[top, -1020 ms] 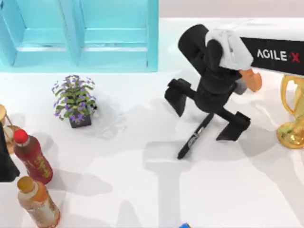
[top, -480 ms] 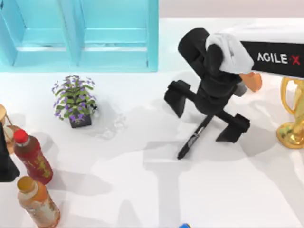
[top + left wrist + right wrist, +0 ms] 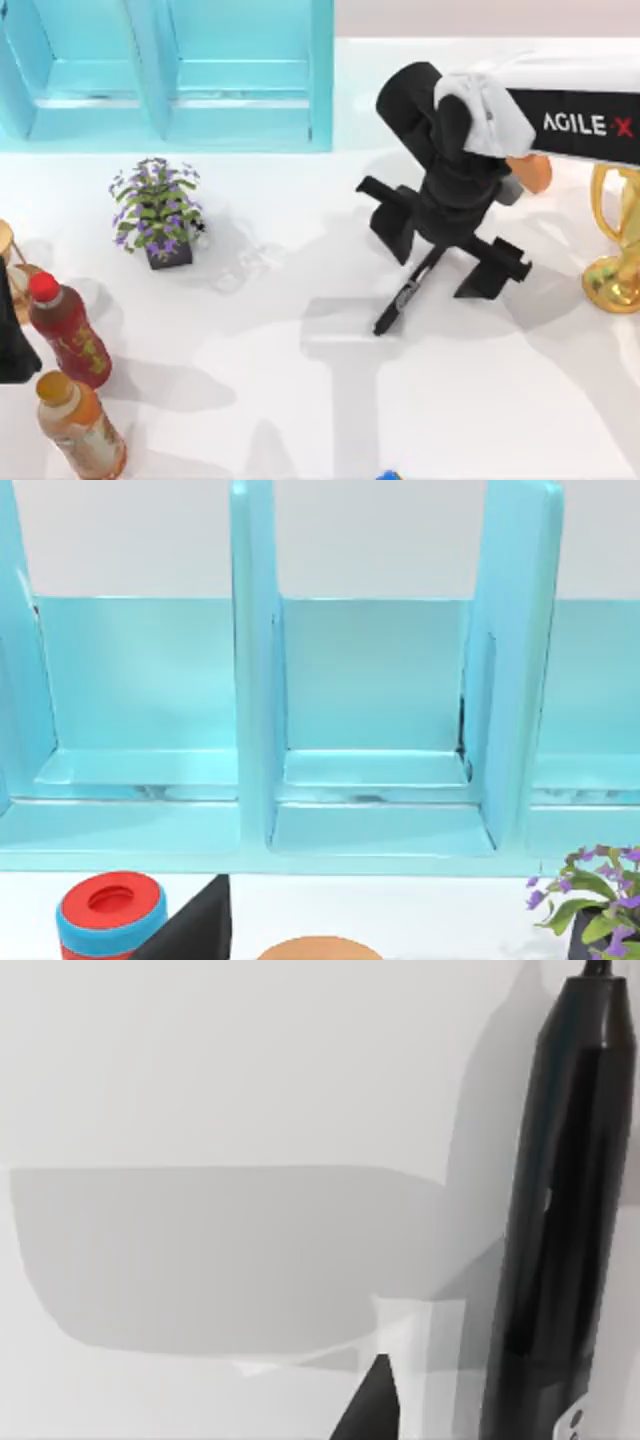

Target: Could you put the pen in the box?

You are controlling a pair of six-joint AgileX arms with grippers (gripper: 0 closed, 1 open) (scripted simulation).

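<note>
From above, the white worktop [image 3: 300, 400] lies mostly bare around the pen [image 3: 408, 294], which rests flat with open room toward the potted plant [image 3: 155, 212]; the right hand [image 3: 447, 251] straddles the pen's upper end, fingers spread wide, not gripping, the box [image 3: 165, 75] well beyond. The left wrist view faces the box's [image 3: 380, 710] divided compartments. The right wrist view has the pen [image 3: 555, 1220] on plain worktop.

Pen [image 3: 560, 1210] – glossy black plastic; box [image 3: 380, 700] – smooth, shiny; trophy [image 3: 615, 250] – polished gold.
</note>
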